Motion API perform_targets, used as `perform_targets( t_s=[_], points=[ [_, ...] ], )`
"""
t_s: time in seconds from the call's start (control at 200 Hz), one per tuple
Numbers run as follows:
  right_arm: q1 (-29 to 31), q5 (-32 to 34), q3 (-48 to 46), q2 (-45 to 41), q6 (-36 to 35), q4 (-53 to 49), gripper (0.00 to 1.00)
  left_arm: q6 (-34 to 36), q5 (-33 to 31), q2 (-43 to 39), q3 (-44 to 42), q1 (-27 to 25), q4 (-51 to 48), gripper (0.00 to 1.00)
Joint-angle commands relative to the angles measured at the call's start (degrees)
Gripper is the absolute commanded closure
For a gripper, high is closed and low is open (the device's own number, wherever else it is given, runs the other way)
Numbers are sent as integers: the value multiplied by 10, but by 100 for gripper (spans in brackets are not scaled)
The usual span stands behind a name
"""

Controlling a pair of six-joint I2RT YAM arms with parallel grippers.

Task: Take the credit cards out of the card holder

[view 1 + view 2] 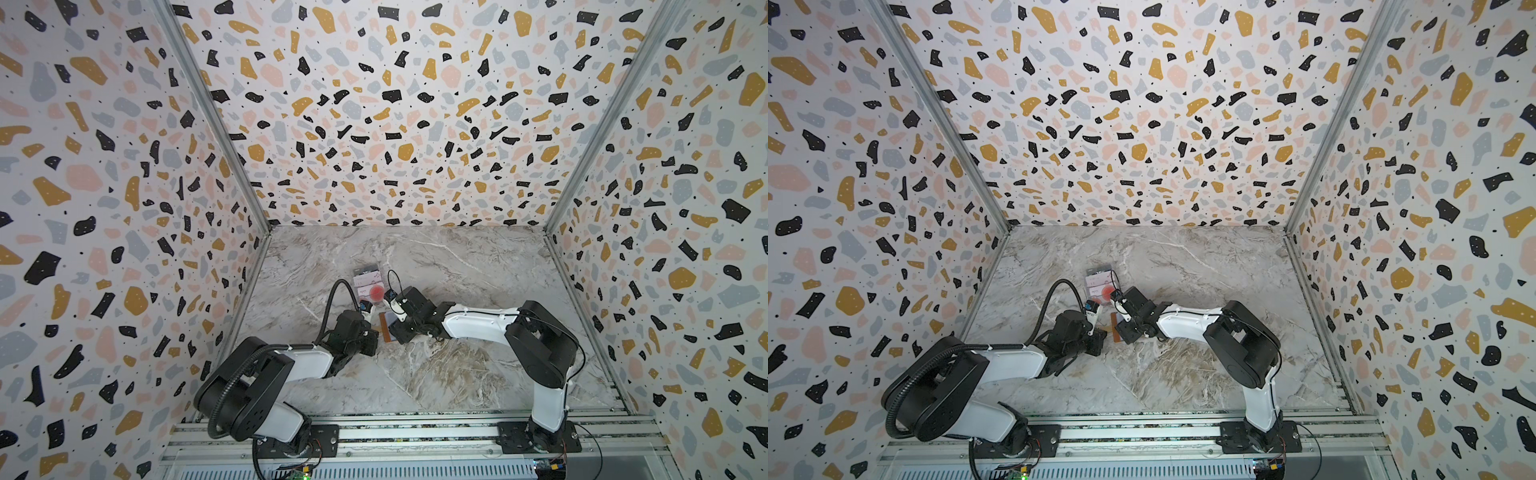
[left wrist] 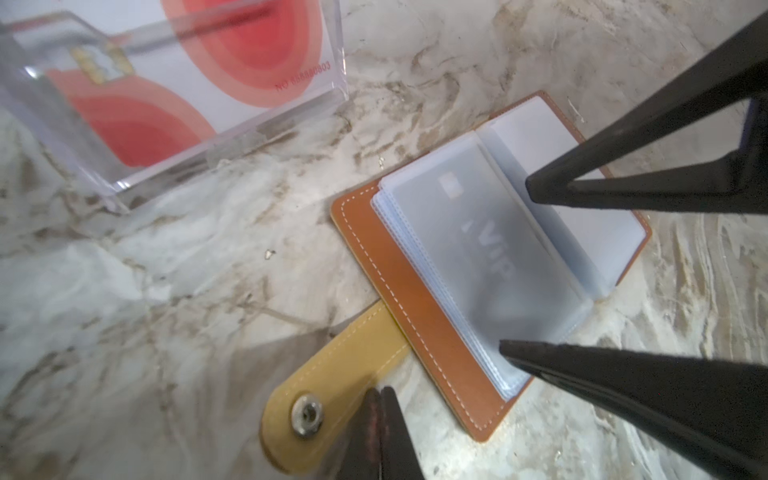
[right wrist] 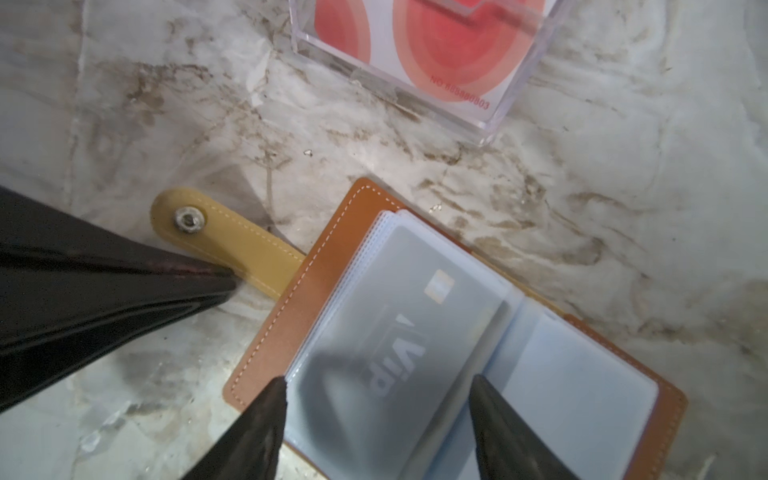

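On the table [image 1: 457, 374], a little left of its middle in both top views, lay the holder [image 3: 286, 324], open flat, leaves up.

Item, left gripper [image 2: 376, 399]: clenched, tips down on the strap [image 2: 340, 374] just beside its snap [image 2: 307, 414]. Whether it pinched the strap or only pressed it, I could not tell.

Item, right gripper [image 3: 376, 384]: released, wide, one finger either side of the top sleeve [image 3: 415, 245], over the Vip card [image 3: 399, 332] inside it.

Item, case [image 3: 490, 120]: clear, near the holder but apart, red-circle cards [image 3: 449, 50] showing through it.

Risks, as I judged them:
- Closing on sleeve and card together would lift the holder instead of sliding the card out.
- The strap hold was far from the spine, so the holder could pivot or drag.
- The sleeve's slick plastic could let the card slip.
- Stacked leaves could be caught with the top one.

Writing: "Vip" in white on the dark grey card, seen through the cloudy sleeve. "NO" and a run of digits, mostly eights, in red on a card in the case. No brand showed on holder or case.
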Motion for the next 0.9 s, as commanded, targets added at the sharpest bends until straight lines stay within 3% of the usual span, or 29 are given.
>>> perform_targets(
  t_s=[0.0, 0.536, 0.896],
  points=[
    [3, 27, 20, 10, -9, -32, 31, -23, -17, 10, -9, 1, 11, 94],
    [19, -6, 6, -4, -41, -6, 28, -23, -19, 9, -4, 1, 4, 94],
    [20, 39, 17, 18, -42, -34, 31, -23, -19, 9, -4, 1, 2, 94]
  ],
)
